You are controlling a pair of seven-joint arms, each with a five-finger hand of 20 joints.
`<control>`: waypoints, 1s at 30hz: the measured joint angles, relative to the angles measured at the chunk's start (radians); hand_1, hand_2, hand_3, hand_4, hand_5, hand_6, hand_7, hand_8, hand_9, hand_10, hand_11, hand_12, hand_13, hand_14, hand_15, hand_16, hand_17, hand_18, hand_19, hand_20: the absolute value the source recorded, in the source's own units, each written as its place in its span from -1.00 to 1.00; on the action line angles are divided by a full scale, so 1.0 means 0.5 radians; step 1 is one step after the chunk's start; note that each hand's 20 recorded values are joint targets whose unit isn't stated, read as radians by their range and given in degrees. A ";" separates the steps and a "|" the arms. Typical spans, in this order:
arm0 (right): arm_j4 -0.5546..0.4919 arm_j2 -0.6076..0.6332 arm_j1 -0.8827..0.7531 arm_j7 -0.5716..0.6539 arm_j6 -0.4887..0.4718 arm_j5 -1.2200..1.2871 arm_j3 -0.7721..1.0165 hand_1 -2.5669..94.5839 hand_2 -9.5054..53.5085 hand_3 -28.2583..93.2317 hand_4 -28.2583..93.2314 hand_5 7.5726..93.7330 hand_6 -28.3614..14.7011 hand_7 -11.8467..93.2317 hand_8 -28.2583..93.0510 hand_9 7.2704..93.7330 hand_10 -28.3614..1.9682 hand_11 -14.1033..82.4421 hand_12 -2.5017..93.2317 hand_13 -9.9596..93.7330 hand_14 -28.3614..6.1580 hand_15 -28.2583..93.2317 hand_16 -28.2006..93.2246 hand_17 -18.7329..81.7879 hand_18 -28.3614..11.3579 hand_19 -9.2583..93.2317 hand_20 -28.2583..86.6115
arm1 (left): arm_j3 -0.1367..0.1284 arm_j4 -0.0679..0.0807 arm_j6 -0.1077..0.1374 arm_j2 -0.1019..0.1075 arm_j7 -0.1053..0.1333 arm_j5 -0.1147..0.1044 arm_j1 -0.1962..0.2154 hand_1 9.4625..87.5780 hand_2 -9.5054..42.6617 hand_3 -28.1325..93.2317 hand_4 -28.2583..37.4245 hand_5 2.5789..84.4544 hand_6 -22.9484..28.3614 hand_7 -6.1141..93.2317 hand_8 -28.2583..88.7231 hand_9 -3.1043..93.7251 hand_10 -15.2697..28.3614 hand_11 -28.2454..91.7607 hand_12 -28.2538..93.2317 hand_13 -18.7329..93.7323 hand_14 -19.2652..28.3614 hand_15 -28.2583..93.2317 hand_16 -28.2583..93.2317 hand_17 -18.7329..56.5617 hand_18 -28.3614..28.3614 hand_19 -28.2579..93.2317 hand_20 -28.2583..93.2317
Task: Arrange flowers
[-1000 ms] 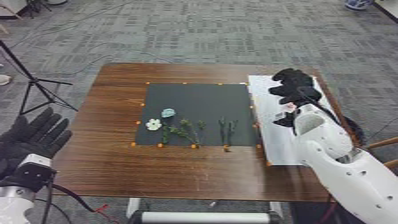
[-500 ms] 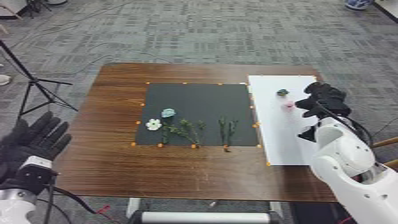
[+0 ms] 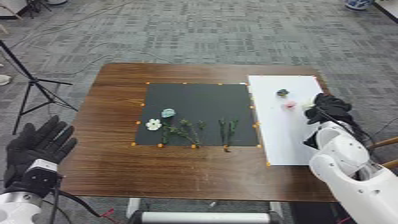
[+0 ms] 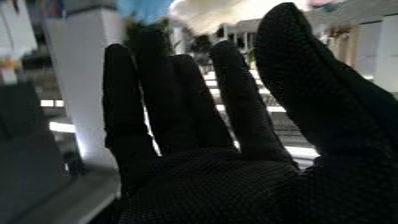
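Note:
My right hand (image 3: 329, 109) is over the right edge of the white sheet (image 3: 282, 135). In the right wrist view the right hand (image 4: 213, 175) is open, fingers straight, nothing held. On the sheet lie a dark teal flower (image 3: 282, 93) and a pink flower (image 3: 290, 105); a pale flower (image 3: 308, 105) is beside the right hand. On the dark mat (image 3: 197, 100) are a light blue flower (image 3: 169, 113), a white flower (image 3: 154, 124) and green stems (image 3: 187, 131), with more stems (image 3: 228, 131) to their right. My left hand (image 3: 37, 145) stays open, palm up, left of the table.
The brown table (image 3: 187, 172) reaches past the mat on all sides, with small orange markers around mat and sheet. A black tripod (image 3: 34, 80) stands on the floor to the left. A chair's wooden part (image 3: 384, 144) is near the right arm.
The right hand has moved right and toward the near side, uncovering the dark teal, pink and then pale flowers on the sheet. My left hand has shifted slightly.

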 measured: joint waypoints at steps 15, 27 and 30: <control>0.240 0.037 0.051 0.007 -0.158 0.068 0.050 0.20 -1.00 0.82 -1.00 0.04 0.10 -0.48 -0.75 -0.02 -0.15 -0.35 -0.77 0.01 -0.27 0.24 -0.51 -0.24 -0.68 0.46 -0.31 | 0.000 -0.001 0.003 0.001 -0.006 0.002 0.003 -0.56 -0.08 0.63 -0.98 -0.11 0.20 -0.65 -0.65 -0.34 0.25 -0.27 -0.30 -0.27 0.36 -0.13 -0.55 -0.58 0.39 -0.24 -0.33; 0.244 0.085 -0.019 -0.135 0.016 0.162 0.091 0.16 -1.00 0.79 -1.00 0.11 0.21 -0.46 -0.75 0.14 0.01 -0.36 -0.71 0.17 -0.10 0.24 -0.42 -0.22 -0.61 0.46 -0.26 | -0.011 -0.001 0.031 0.002 -0.002 -0.001 0.003 -0.56 -0.08 0.63 -0.98 -0.11 0.20 -0.64 -0.65 -0.33 0.26 -0.26 -0.30 -0.28 0.36 -0.12 -0.55 -0.58 0.39 -0.23 -0.33; 0.237 0.086 -0.018 -0.233 -0.071 0.194 0.098 0.18 -1.00 0.76 -1.00 0.18 0.27 -0.44 -0.76 0.25 0.10 -0.32 -0.69 0.20 -0.05 0.23 -0.39 -0.22 -0.60 0.45 -0.24 | -0.011 -0.002 0.031 0.002 -0.002 -0.001 0.003 -0.56 -0.08 0.63 -0.98 -0.10 0.20 -0.64 -0.65 -0.31 0.28 -0.26 -0.30 -0.27 0.37 -0.12 -0.55 -0.59 0.39 -0.23 -0.33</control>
